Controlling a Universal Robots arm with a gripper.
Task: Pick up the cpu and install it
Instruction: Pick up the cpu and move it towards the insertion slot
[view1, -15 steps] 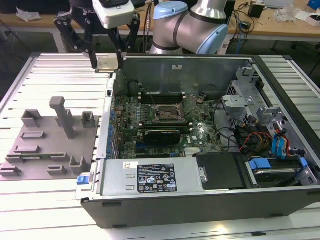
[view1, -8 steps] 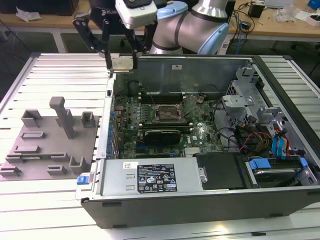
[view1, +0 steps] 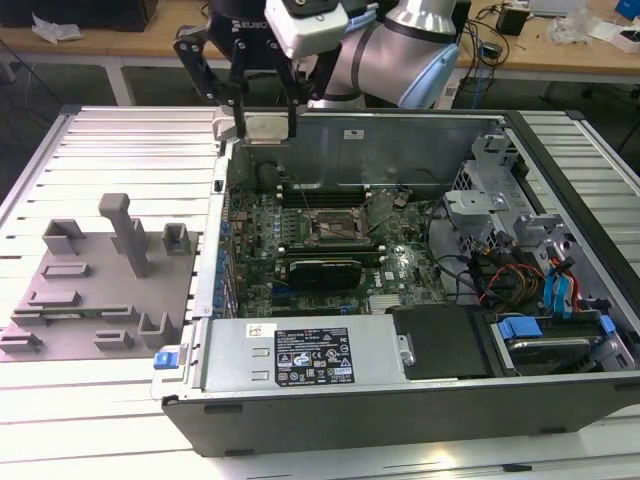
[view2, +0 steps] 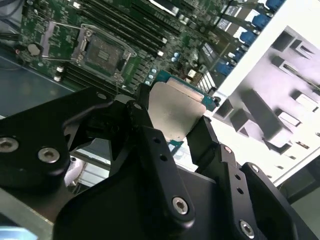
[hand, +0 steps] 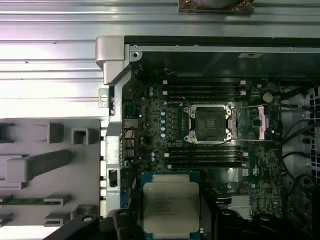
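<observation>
A: Starting with the biggest thing, what carries it all?
B: A slatted metal bench. An open computer case lies on it, with a grey fixture plate just beside the case, toward the exterior view's left.
A: And inside the case?
B: A green motherboard, with a dark square socket near its middle.
A: Where is the cpu?
B: In the air over the case's far corner on the exterior view's left, well apart from the socket. The pincer is clenched on its opposite edges, and the silver top shows in both wrist views.
</observation>
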